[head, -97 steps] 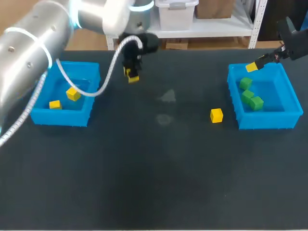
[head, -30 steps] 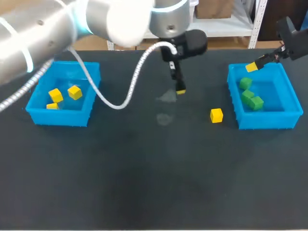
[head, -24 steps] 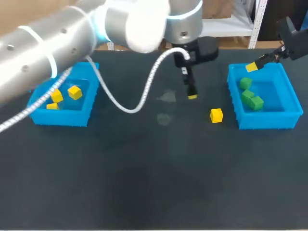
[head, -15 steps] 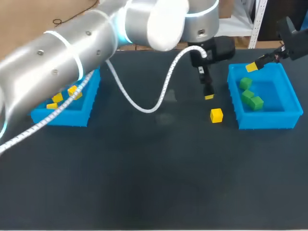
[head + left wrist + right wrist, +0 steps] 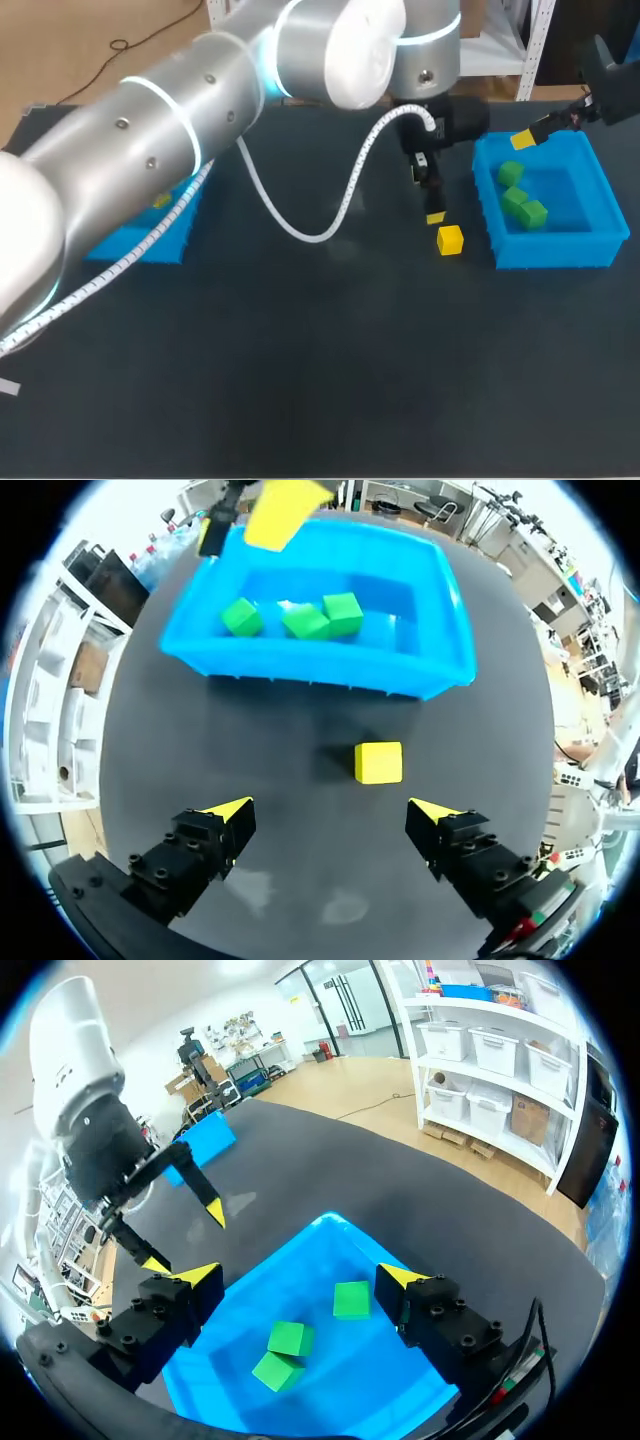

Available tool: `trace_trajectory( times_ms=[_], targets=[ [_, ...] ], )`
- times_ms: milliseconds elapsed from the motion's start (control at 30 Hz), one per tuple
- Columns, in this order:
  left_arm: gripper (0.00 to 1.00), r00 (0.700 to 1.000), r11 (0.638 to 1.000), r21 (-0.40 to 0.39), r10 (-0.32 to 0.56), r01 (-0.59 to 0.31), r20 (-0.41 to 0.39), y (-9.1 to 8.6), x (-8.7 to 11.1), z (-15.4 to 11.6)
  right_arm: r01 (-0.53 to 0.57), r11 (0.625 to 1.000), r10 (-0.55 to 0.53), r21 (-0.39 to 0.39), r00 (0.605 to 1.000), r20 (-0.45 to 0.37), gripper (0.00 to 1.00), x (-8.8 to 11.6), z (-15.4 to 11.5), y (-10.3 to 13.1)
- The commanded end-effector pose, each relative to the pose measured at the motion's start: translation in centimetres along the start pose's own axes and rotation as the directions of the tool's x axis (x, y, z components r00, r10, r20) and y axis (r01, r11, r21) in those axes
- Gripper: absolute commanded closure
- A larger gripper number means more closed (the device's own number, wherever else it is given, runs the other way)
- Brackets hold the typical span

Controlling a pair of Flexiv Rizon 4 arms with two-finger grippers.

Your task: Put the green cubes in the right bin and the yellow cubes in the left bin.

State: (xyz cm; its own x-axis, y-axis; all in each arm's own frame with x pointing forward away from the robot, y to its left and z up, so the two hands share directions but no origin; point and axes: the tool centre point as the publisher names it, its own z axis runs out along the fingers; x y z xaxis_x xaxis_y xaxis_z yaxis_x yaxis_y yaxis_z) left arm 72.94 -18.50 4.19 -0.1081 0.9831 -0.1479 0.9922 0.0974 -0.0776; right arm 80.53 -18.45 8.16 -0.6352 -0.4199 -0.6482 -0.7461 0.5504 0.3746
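Yellow cube [image 5: 379, 762] | lies just ahead of left gripper [image 5: 330, 808], untouched | gripper spread wide, empty

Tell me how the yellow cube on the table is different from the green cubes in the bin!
The yellow cube is alone; the green cubes are three, close together. The yellow cube sits on the table, beside the right bin; the green cubes lie inside it. The yellow cube lies just ahead of the left gripper; the green cubes are farther off. All are small blocks of similar size.
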Motion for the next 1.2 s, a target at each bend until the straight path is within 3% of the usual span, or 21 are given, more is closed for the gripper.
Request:
trace_trajectory(
  times_ms=[33,600,1133,1167,1200],
  targets=[
    [0.00,1.000,1.000,0.021,0.002,-0.002,-0.026,0.1,-0.8,1.3,0.001,1.000,-0.001,0.001,1.000,0.002,0.00,0.1,0.0,0.1],
    [0.00,0.995,0.997,0.053,0.057,-0.052,-0.081,-3.2,-2.3,2.9,0.001,1.000,-0.001,0.001,1.000,0.002,0.00,0.1,0.0,0.1],
    [0.00,0.988,0.999,0.023,0.034,-0.031,-0.149,-1.6,-3.2,5.3,0.001,1.000,-0.001,0.001,1.000,0.002,0.00,0.1,0.0,0.1],
    [0.09,0.988,0.999,0.023,0.034,-0.031,-0.151,-1.6,-3.2,5.4,0.001,1.000,-0.001,0.001,1.000,0.002,0.00,0.1,0.0,0.1],
    [0.27,0.987,0.999,0.023,0.034,-0.031,-0.155,-1.7,-3.1,5.5,0.001,1.000,-0.001,0.001,1.000,0.002,0.00,0.1,0.0,0.1]
  ],
)
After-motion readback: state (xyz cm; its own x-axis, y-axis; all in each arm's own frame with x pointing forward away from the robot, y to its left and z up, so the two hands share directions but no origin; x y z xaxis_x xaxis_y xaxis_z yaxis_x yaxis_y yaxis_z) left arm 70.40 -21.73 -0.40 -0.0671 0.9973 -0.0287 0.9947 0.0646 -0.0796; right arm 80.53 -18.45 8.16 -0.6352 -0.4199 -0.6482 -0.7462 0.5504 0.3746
